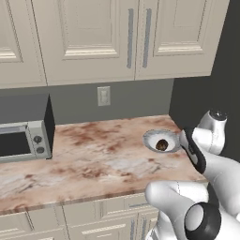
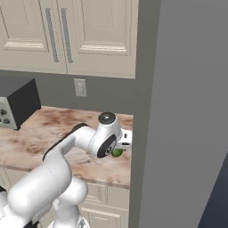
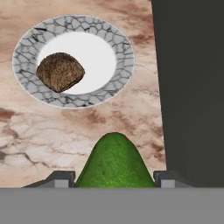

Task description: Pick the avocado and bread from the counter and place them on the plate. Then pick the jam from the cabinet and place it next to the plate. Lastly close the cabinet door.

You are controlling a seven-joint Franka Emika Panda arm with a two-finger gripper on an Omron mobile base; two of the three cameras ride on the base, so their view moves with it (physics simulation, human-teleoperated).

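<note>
Green avocado (image 3: pixel 114 162) clamped btwn gripper (image 3: pixel 114 177) fingers.

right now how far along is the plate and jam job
Done: the bread lies on the plate. In hand: the gripper is shut on the avocado, short of the plate above the counter. Left: set the avocado down, fetch the jam, then close the cabinet door, which looks closed now.

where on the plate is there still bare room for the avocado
In the hand view the bread fills the left part of the plate; the white centre to its right, out to the grey rim, is bare. The hand, shut on the avocado, is over open counter short of the plate. It is tight on the right, against the dark wall.
</note>
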